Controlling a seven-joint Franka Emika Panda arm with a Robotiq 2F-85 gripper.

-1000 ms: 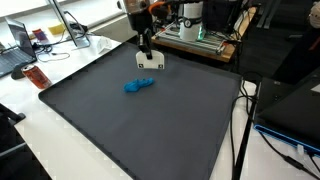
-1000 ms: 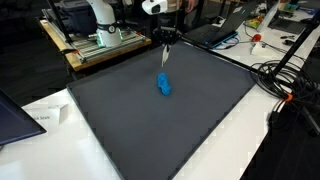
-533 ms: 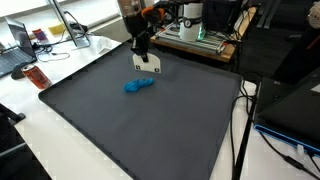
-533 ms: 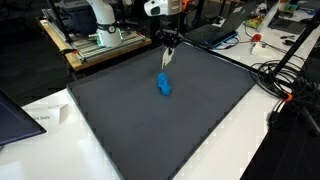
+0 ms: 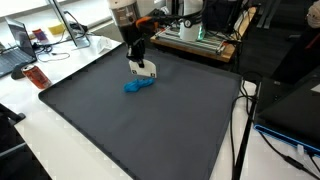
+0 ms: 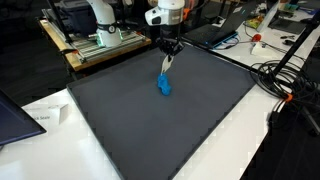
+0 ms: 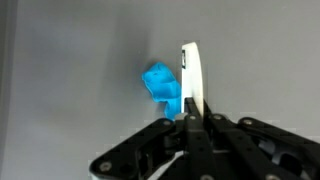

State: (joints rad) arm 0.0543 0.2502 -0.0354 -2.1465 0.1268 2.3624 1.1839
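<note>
The gripper (image 5: 139, 56) pinches its fingers tight on a thin white piece (image 7: 190, 72). The piece hangs low over the dark mat (image 5: 150, 130), just beside the blue block (image 7: 160, 85) (touching it? hard to tell). A firm, steady grip and an upright piece look wise here.

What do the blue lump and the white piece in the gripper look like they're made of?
Blue lump: maybe modelling dough or clay, matte; blocky, uneven outline, no glints. White piece: likely rigid plastic, smooth; thin with straight edges, pinched in the gripper.
</note>
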